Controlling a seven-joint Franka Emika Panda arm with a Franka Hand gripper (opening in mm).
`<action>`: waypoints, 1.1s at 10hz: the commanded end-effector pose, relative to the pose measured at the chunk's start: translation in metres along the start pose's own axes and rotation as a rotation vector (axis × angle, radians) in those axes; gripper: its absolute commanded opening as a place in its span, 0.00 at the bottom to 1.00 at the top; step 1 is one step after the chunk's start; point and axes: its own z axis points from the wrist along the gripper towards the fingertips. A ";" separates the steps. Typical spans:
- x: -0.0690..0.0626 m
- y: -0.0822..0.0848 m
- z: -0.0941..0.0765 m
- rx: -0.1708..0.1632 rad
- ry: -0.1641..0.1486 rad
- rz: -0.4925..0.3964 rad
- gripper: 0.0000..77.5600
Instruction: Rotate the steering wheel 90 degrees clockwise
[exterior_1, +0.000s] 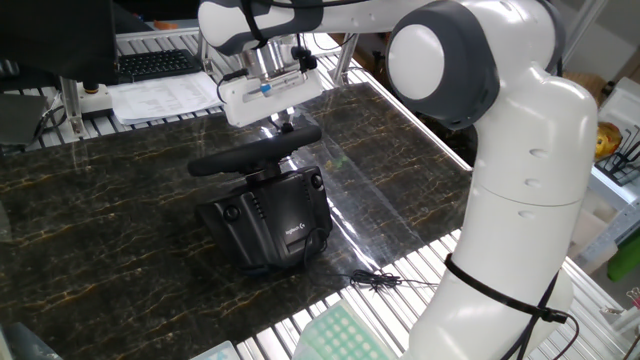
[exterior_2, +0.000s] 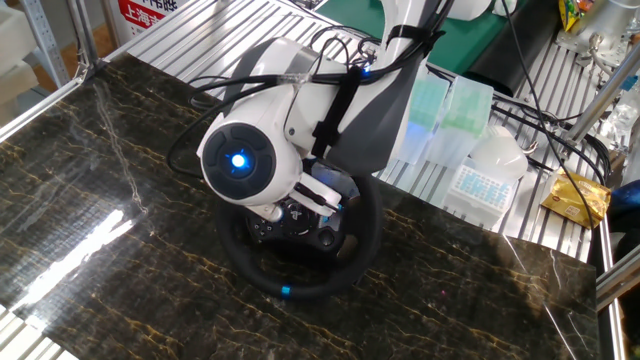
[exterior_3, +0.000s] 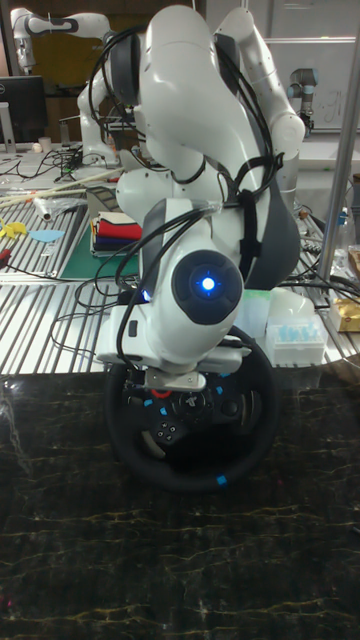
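The steering wheel (exterior_1: 256, 152) is black, its thin rim seen edge-on above a boxy black base (exterior_1: 272, 218) with a small white logo. My gripper (exterior_1: 287, 126) comes down from above and is shut, its fingers against the far side of the wheel. From the other side the rim (exterior_2: 366, 243) faces the camera, with a small blue mark (exterior_2: 287, 291) at its bottom. There my wrist (exterior_2: 240, 163) covers the hub and hides the fingers. The tall view shows the wheel (exterior_3: 130, 445) with the blue mark (exterior_3: 222, 481) at its lower right.
A black keyboard (exterior_1: 155, 63) and papers (exterior_1: 165, 95) lie behind the marble tabletop. Clear tip boxes (exterior_2: 440, 110) and a white box (exterior_2: 482, 182) stand on the metal bench. A thin black cable (exterior_1: 375, 280) lies near the table's edge, by a green tray (exterior_1: 340, 335).
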 end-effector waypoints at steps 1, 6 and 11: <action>0.010 0.007 -0.003 -0.007 0.011 0.004 0.00; 0.016 0.011 -0.004 -0.031 0.028 -0.005 0.00; 0.020 0.014 -0.005 -0.064 0.039 -0.017 0.00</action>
